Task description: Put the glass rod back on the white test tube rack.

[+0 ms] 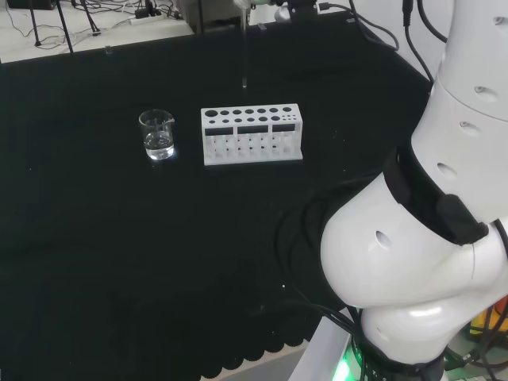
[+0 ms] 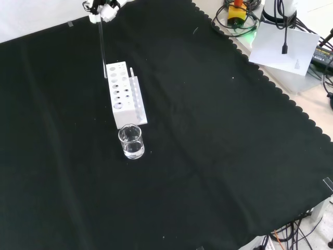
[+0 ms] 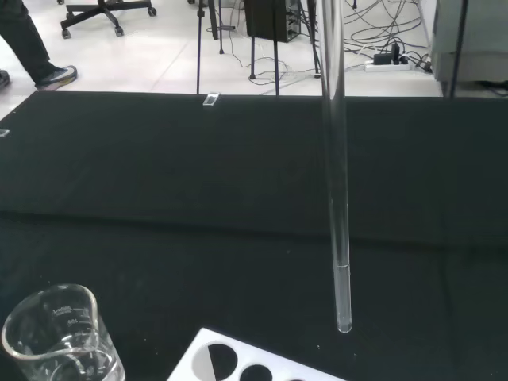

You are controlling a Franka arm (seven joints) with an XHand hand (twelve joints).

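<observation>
Rod hanging above rack, not yet seated.
Hand (image 2: 102, 10) is pinching the rod (image 2: 102, 49) at its top end; the rod is hanging upright below it, tip just over the rack (image 2: 126, 99) end nearest the hand, beaker (image 2: 130, 141) standing beyond the rack's other end. Risk: tip is looking slightly off any hole, so lowering now could strike the rack top, tilting or slipping the rod.

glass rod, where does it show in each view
Head view: glass rod hangs upright at top centre, above and behind the white rack.
Front view: top left, held by the hand, tip near the rack's far end.
Wrist view: long vertical rod, right of centre.
Shared landmark: the rack.
</observation>
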